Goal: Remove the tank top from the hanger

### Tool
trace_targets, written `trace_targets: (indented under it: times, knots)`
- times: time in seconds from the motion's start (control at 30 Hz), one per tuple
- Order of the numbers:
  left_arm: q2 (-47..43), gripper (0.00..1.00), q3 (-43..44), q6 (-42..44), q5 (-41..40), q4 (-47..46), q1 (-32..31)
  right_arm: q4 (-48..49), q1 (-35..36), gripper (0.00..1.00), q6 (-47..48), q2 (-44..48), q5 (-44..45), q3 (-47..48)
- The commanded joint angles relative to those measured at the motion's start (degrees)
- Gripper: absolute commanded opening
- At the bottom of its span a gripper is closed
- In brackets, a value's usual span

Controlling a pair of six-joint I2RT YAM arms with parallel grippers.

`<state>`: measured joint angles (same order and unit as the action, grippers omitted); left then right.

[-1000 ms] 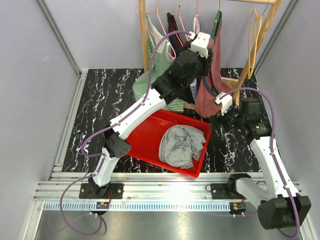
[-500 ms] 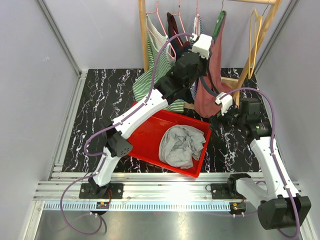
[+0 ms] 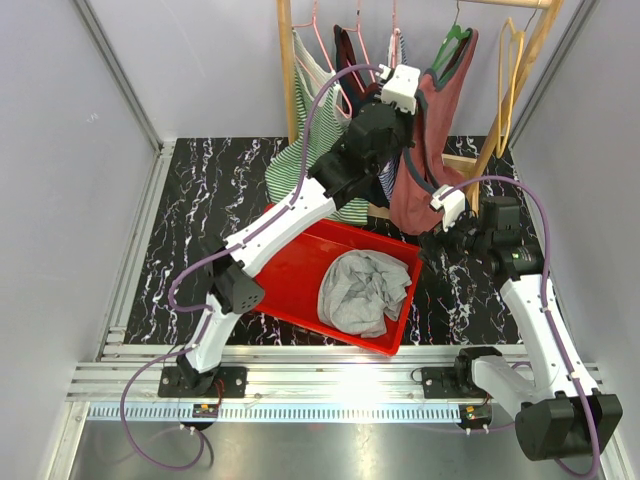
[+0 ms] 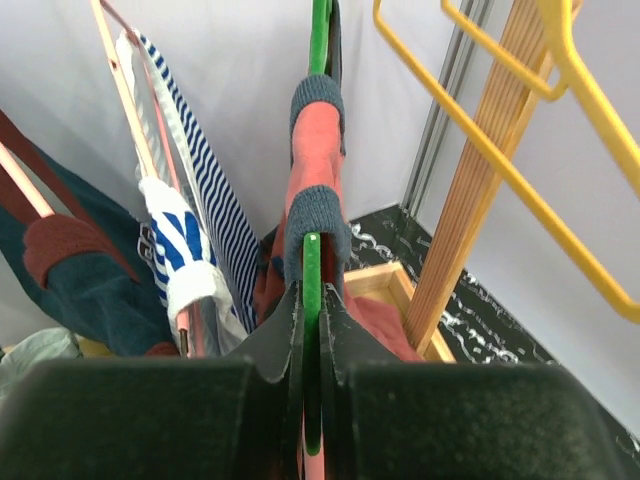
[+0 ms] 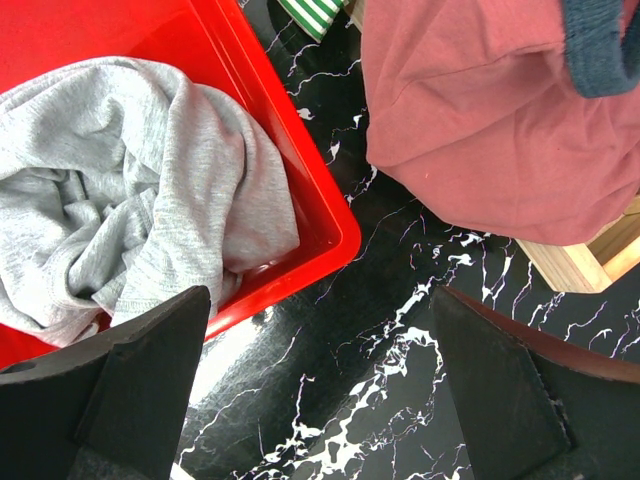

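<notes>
A dusty-red tank top [image 3: 432, 150] with blue-grey trim hangs on a green hanger [image 3: 452, 42] from the wooden rack's rail. My left gripper [image 3: 408, 100] is shut on the green hanger's lower arm [image 4: 313, 300], next to the tank top's strap [image 4: 315, 215]. The hanger is tilted, its top swung to the right. My right gripper [image 3: 437, 243] is open and empty, low over the black marble table between the red bin and the tank top's hem [image 5: 500, 130].
A red bin [image 3: 300, 270] holds a grey garment [image 3: 362, 290]. Other clothes hang left of the tank top: a green striped top [image 3: 312, 130], a dark one, a blue striped one [image 4: 190, 220]. Empty yellow hangers [image 3: 512, 60] hang at right beside the wooden rack leg [image 3: 515, 95].
My left gripper has pushed the green hanger to the right, so the hanger and the tank top's upper part have swung right. The right arm has not moved.
</notes>
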<state>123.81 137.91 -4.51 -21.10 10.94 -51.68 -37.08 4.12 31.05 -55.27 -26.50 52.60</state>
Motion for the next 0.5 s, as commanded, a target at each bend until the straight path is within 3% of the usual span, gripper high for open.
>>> trace_targets:
  times: [0.0,0.47]
  knots:
    - [-5.8,0.00,-0.4,-0.2,-0.7,-10.1,0.3,1.7,-0.1,1.00,0.4,1.1,-0.8,0.0]
    - [-8.7,0.00,-3.6,1.3,0.7,-15.5,0.3,1.7,-0.1,1.00,0.5,1.2,-1.4,0.0]
